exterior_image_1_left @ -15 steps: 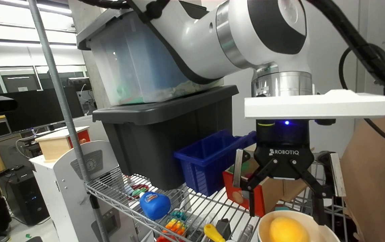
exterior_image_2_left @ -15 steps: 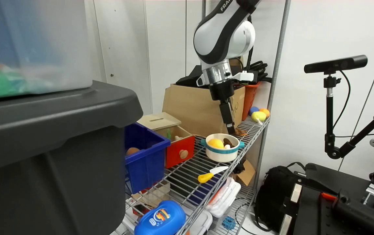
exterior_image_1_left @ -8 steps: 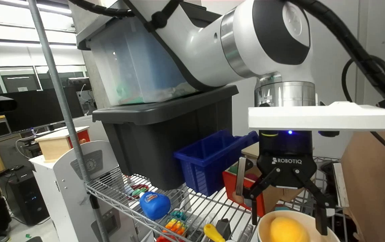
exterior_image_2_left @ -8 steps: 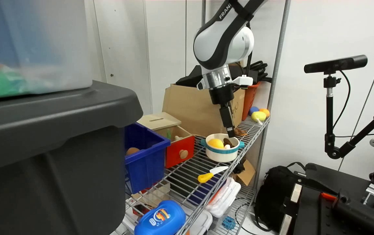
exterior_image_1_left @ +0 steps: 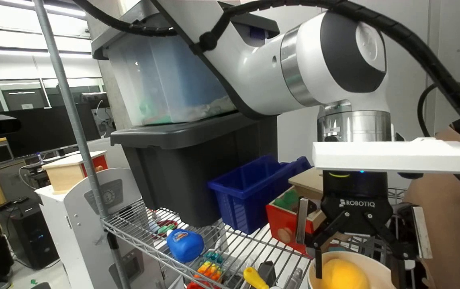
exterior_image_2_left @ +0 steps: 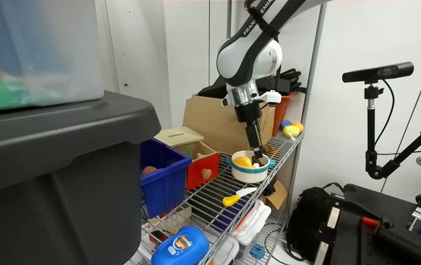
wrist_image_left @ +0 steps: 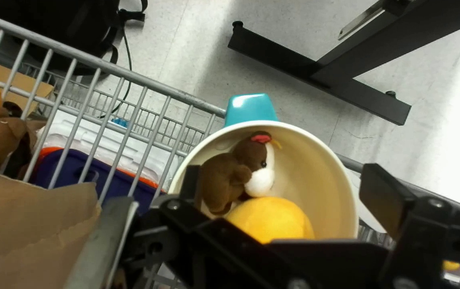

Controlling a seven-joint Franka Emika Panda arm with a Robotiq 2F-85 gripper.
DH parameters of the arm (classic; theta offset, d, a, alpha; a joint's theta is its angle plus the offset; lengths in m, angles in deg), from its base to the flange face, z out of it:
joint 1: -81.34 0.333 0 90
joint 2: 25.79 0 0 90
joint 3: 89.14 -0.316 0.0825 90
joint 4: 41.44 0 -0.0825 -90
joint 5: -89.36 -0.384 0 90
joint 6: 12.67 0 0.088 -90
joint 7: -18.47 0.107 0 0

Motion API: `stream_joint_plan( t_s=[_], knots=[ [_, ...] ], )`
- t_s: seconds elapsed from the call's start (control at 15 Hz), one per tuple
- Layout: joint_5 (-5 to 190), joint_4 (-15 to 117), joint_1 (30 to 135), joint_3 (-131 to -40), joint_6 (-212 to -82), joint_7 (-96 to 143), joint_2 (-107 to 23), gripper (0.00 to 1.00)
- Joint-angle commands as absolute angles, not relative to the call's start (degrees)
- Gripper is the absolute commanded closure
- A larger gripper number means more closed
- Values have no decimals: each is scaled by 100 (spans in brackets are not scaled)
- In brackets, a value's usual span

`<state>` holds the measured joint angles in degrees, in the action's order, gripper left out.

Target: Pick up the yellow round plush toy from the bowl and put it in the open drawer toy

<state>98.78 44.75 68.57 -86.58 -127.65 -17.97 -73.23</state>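
The yellow round plush toy (wrist_image_left: pixel 274 220) rests in the bowl (wrist_image_left: pixel 322 180), its lower part hidden by my gripper's body in the wrist view. Both exterior views also show the plush toy (exterior_image_1_left: pixel 344 277) (exterior_image_2_left: pixel 242 161) inside the cream bowl (exterior_image_2_left: pixel 249 177). My gripper (exterior_image_1_left: pixel 359 271) (exterior_image_2_left: pixel 257 152) (wrist_image_left: pixel 286 186) is open over the bowl, with nothing held. Its fingers stand wide apart; whether the tips reach below the rim I cannot tell. The open drawer toy (exterior_image_1_left: pixel 290 233) (exterior_image_2_left: pixel 203 171), with its red front pulled out, stands beside the bowl and has small things inside.
A brown plush animal (wrist_image_left: pixel 223 182) shares the bowl. Beside the drawer toy are a blue bin (exterior_image_2_left: pixel 166 180) and a dark grey tote (exterior_image_1_left: pixel 197 176). A large cardboard box (exterior_image_2_left: pixel 225 121) stands behind. A yellow-handled knife (exterior_image_2_left: pixel 232 200) and blue bottle (exterior_image_2_left: pixel 181 246) lie toward the front.
The arm has come down toward the bowl and shifted to the right in an exterior view. The fingers stay wide apart; the plush toy, bowl and drawer toy have not moved.
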Motion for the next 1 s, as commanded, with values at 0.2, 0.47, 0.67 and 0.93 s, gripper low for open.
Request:
stream_joint_plan(
  t_s=[0.2, 0.47, 0.67, 0.93],
  knots=[
    [9990, 3795, 6847, -8694, -12455, -1942, -7602, 0],
    [9994, 3580, 6881, -8708, -12412, -1972, -7706, 0],
    [9961, 3523, 6885, -8754, -12485, -2006, -7795, 0],
    [9937, 3518, 6924, -8808, -12483, -1995, -7829, 0]
  ],
)
